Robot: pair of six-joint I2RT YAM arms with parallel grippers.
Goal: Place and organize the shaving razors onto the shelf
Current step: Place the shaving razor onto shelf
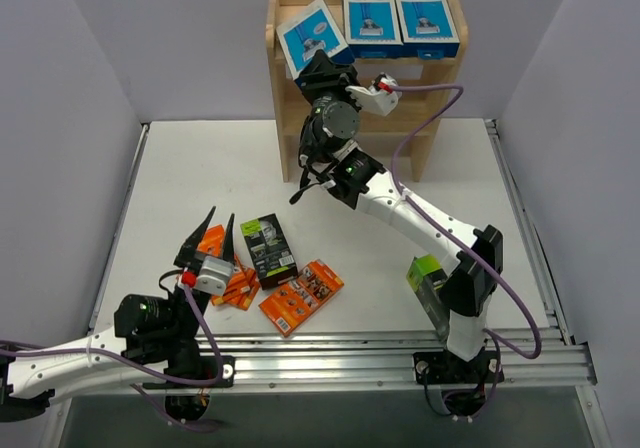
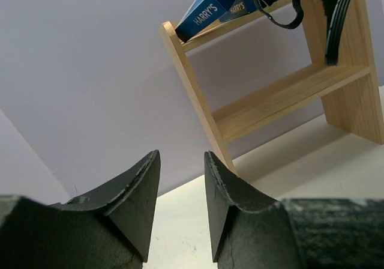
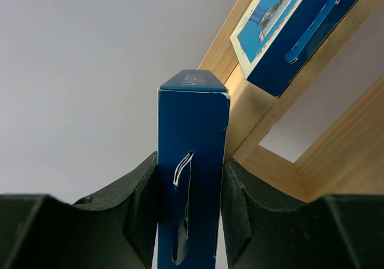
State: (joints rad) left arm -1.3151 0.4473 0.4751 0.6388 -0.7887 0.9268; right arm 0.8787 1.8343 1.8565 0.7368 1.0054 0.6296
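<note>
Right wrist view shows our right end effector (image 3: 191, 185) clamped on a blue box (image 3: 193, 125) by the top of the shelf (image 3: 249, 122). It looks light and stiff; we hold its flat sides. Our left end effector (image 2: 182, 179) is apart, empty.

White arms (image 1: 410, 216) with black joints; lilac cables (image 1: 430, 87) trailing each; matte black wedge fingers (image 2: 132, 203); small green lights (image 1: 147, 312).

From my left wrist view I read "HARRY'S" in white on the side of the tilted blue razor box (image 2: 204, 12) at the left end of the shelf's (image 2: 282, 95) top tier, and again on the neighbouring blue box (image 2: 239, 6).
</note>
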